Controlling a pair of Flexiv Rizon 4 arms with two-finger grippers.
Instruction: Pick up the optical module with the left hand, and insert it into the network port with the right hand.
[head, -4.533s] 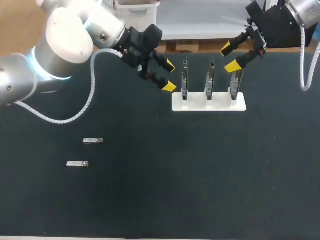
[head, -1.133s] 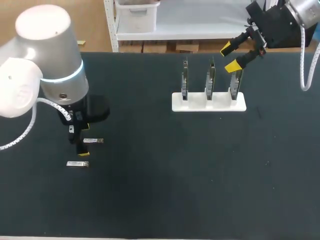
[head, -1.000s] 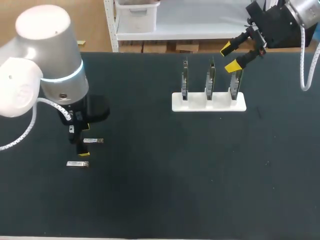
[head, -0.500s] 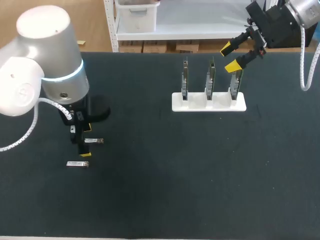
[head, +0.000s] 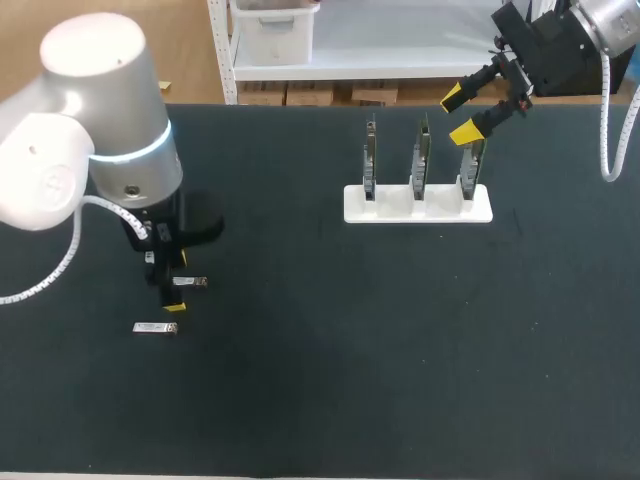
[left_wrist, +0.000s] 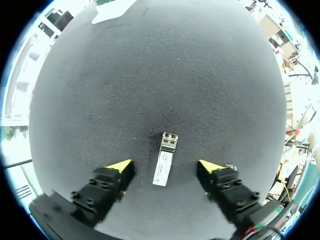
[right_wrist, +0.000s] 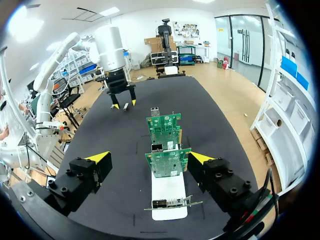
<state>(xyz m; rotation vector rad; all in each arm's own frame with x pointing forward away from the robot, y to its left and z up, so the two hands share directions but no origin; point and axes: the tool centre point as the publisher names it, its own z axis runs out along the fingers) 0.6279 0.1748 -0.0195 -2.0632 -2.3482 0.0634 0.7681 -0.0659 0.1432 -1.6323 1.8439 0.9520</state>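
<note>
A small silver optical module (left_wrist: 165, 158) lies flat on the dark table between the fingers of my left gripper (left_wrist: 164, 166), which points straight down and is open, with a gap on each side of the module. The head view shows this module (head: 193, 282) under the left gripper (head: 177, 283), and a second module (head: 155, 327) just in front of it. Three upright green network cards (head: 421, 155) stand in a white holder (head: 418, 205). My right gripper (head: 462, 112) hangs open behind the rightmost card (right_wrist: 167, 162), holding nothing.
The second module's end (left_wrist: 230, 166) peeks out beside one left finger. My left arm (right_wrist: 112, 50) shows far ahead of the right gripper (right_wrist: 149, 157), beyond the white holder (right_wrist: 169, 197). Bare dark mat (head: 400, 350) lies between the modules and the holder.
The left arm has swung from beside the card holder down over the modules, then edged slightly right, and its fingers have drawn in a little. The right arm has not moved.
</note>
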